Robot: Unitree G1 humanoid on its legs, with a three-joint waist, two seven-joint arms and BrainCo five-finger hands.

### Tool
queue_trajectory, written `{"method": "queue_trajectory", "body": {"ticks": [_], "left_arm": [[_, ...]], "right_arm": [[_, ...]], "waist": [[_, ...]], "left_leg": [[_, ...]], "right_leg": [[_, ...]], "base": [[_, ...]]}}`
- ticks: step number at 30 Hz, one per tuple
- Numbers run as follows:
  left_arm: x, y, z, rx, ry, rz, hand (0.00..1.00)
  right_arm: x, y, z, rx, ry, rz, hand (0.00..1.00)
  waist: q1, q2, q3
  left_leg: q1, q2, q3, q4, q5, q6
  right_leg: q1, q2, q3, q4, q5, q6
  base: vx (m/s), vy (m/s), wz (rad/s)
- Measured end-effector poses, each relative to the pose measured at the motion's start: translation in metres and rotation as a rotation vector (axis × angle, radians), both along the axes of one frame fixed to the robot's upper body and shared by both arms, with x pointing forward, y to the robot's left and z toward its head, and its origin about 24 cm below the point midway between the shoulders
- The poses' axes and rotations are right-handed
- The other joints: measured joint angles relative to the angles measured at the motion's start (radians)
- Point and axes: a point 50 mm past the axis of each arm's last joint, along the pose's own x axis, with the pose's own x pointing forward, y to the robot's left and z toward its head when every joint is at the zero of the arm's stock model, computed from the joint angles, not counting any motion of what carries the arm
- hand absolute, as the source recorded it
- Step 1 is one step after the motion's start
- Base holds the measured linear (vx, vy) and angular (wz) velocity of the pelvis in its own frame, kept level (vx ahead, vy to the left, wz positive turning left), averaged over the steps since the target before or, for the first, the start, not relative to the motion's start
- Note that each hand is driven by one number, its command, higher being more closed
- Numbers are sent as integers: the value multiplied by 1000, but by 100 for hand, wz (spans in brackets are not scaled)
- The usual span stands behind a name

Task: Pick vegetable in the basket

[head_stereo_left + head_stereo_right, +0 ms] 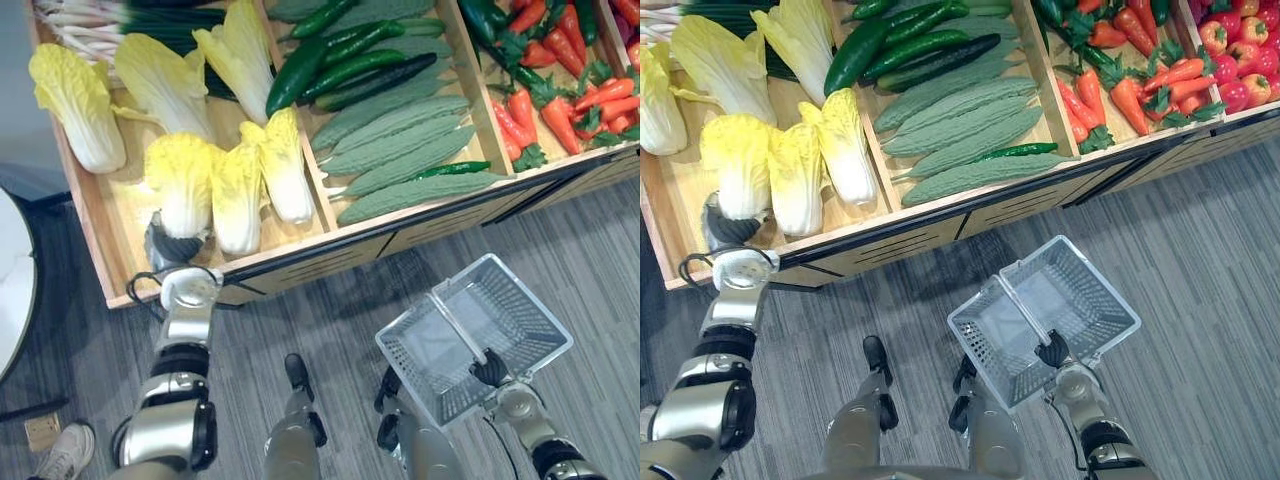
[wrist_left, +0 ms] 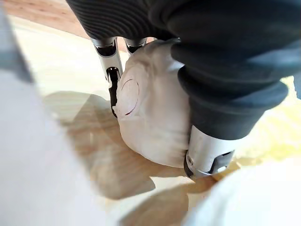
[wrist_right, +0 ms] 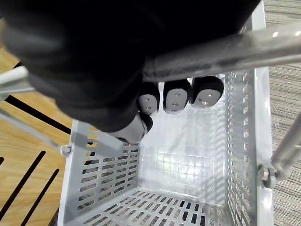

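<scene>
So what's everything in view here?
Cabbages: six, yellow-white, left compartment of the stand.
Green onions: a bunch, white-green, back left corner.
Bumpy gourds: several, pale green, middle compartment.
Cucumbers: several, dark green, behind the gourds.
Carrots: many, orange, right compartment.
Peppers: several, red, far right.
Stand: one, pale wood, holding the vegetables.
Basket: one, grey-white, empty, over the grey floor.
Shoe: one, pale, a person's, bottom left corner.
Left hand: curled round the front-left cabbage base.
Right hand: curled round the basket's handle.
</scene>
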Motion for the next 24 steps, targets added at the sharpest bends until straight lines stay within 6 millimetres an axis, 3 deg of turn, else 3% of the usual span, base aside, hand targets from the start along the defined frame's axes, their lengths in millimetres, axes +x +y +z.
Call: {"method": "queue_trajectory", "body": {"ticks": [5,15,19,24], "left_arm": [[-6,-23,2,12,-57,-82,100],[-43,-71,11,-45,-232,-269,100],[-49,-82,29,-81,-347,-268,100],[-61,-96,60,-74,-544,-254,100]], "right_arm": [[-1,0,-1,-1,7,-4,100],[-3,4,5,7,-43,16,100],[-17,5,0,23,-25,14,100],[-31,5,-5,38,3,15,100]], "waist": [[0,2,1],[6,13,-15],[-3,31,-69],[-16,31,-127]], "left_leg": [[15,-10,-39,0,0,0],[86,-30,-10,-6,-34,3],[105,-35,24,-6,-43,6],[160,-29,69,-1,-54,9]], "right_leg": [[32,-10,-26,1,-3,4],[82,-37,9,2,1,20],[86,-40,41,-11,12,35],[120,-35,78,-23,14,38]], "base": [[46,16,17],[19,28,-6],[90,-2,-22],[119,-16,-23]]}}
